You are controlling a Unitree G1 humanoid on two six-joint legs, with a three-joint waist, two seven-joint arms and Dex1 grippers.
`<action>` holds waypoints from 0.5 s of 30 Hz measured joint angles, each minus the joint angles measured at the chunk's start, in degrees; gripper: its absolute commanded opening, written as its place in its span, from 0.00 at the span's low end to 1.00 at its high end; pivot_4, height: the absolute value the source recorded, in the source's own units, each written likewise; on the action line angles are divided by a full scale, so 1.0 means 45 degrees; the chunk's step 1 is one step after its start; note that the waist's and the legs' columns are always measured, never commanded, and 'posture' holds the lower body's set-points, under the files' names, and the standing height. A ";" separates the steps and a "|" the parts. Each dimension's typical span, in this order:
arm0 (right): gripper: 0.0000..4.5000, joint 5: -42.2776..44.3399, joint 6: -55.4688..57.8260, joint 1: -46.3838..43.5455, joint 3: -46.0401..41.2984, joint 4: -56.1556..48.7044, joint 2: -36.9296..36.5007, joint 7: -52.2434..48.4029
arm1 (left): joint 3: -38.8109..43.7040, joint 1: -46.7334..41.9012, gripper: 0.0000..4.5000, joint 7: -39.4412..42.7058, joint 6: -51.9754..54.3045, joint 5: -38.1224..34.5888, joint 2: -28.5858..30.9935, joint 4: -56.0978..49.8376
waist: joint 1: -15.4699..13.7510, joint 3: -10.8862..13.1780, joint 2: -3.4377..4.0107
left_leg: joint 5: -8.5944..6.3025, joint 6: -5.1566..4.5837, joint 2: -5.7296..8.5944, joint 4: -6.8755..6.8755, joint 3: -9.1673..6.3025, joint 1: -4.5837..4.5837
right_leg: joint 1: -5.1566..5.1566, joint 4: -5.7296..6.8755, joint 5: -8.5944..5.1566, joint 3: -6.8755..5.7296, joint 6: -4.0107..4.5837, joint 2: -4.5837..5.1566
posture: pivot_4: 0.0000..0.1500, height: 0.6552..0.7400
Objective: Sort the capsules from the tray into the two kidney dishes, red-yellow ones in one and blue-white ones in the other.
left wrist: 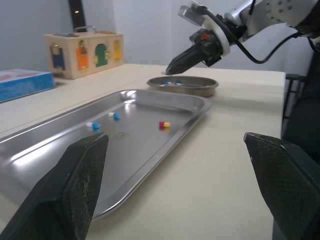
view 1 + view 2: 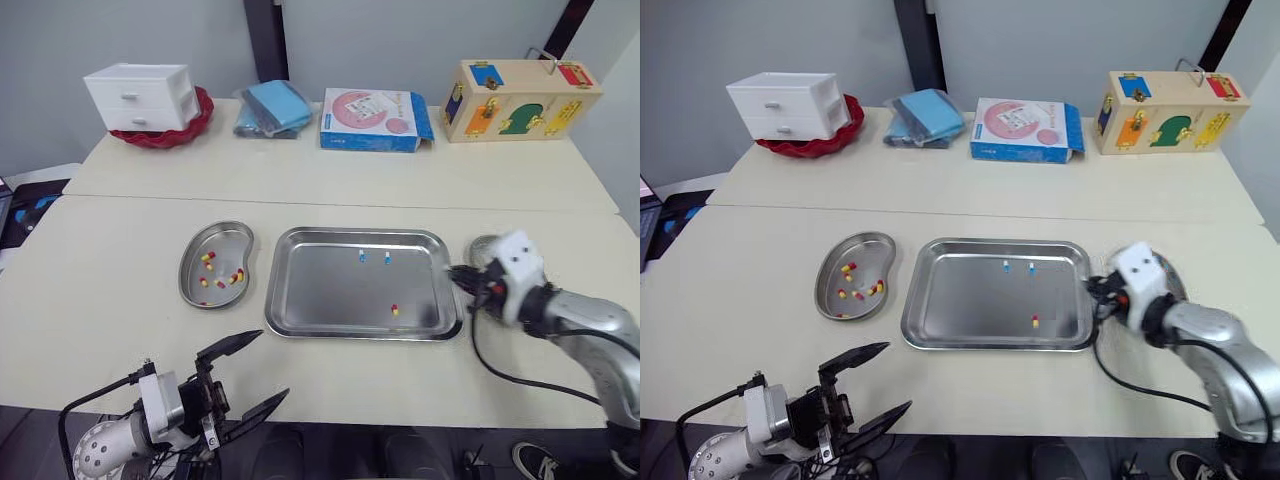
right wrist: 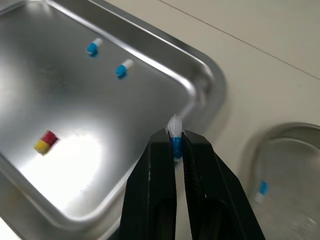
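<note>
The right gripper [image 3: 175, 140] has its two black fingers pinched on a blue-white capsule [image 3: 173, 126]. It hangs at the right rim of the steel tray [image 2: 320, 290], between the tray and the right kidney dish [image 3: 290, 165]. The capsule's long axis runs along the fingers. Its white end pokes out past the tips, and its blue half sits clamped between them, mostly hidden.

Three capsules lie loose in the tray. A loose blue-white capsule [image 3: 93, 47] and its neighbour [image 3: 124, 68] lie side by side in the far half, roughly parallel, their white ends pointing toward the far side of the table. A red-yellow capsule [image 2: 394, 310] lies apart near the tray's front right, red end away from the robot and yellow end toward it.

The left kidney dish [image 2: 225, 240], just beside the tray's left edge, holds several red-yellow capsules [image 2: 236, 277] pointing in mixed directions. They are too small to count surely.

In the eye views the right kidney dish is largely hidden behind the right wrist, and the right wrist view cuts it off. One blurred blue-white capsule in it [image 3: 262, 189] can be made out.

The left gripper [image 2: 275, 362] is low at the table's near edge, its jaws spread wide and holding nothing.

Along the far edge stand a white drawer unit [image 2: 140, 95] on a red bowl [image 2: 190, 128], a bagged blue cloth [image 2: 272, 108], a blue-and-pink box [image 2: 372, 118] whose print is too small to read, and a wooden latch box [image 2: 520, 100].
</note>
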State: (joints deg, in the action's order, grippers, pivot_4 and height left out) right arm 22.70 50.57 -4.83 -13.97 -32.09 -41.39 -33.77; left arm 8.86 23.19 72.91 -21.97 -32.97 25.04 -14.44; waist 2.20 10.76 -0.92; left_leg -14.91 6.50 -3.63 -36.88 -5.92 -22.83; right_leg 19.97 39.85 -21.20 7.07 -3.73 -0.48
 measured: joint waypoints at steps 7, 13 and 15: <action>0.00 -0.0213 -0.0868 0.1024 -0.1841 0.1234 -0.0248 -0.0030 | -0.0449 -0.0553 1.00 0.0878 -0.0398 -0.0194 0.0102 0.0608 | 0.0065 0.0000 0.0001 | 0.0000 0.0000 0.0001 -0.0005 0.0010 0.0001 | -0.0005 0.0002 0.0000 0.0010 -0.0001 -0.0001 | 1.00 1.00; 0.00 -0.0256 -0.0997 0.1324 -0.2043 0.1429 -0.0248 0.0020 | -0.0499 -0.0771 1.00 0.0881 -0.0412 -0.0197 0.0102 0.0759 | 0.0061 -0.0001 0.0001 | 0.0000 0.0000 0.0001 -0.0005 0.0008 -0.0001 | -0.0006 0.0002 0.0000 0.0010 -0.0001 0.0000 | 1.00 1.00; 0.00 -0.0255 -0.1041 0.1338 -0.2043 0.1526 -0.0248 0.0020 | -0.0499 -0.0777 1.00 0.0866 -0.0412 -0.0197 0.0101 0.0766 | 0.0059 -0.0001 0.0001 | 0.0000 0.0000 0.0001 -0.0005 0.0008 0.0000 | -0.0006 0.0002 0.0000 0.0010 -0.0001 -0.0001 | 1.00 1.00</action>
State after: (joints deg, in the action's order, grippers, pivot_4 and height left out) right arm 21.55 45.89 1.19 -23.16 -25.22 -42.51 -33.68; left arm 6.61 19.69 76.81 -23.82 -33.86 25.50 -10.99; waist 2.47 10.76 -0.91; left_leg -14.91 6.50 -3.63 -36.91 -5.89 -22.83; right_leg 19.95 39.86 -21.20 7.12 -3.73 -0.49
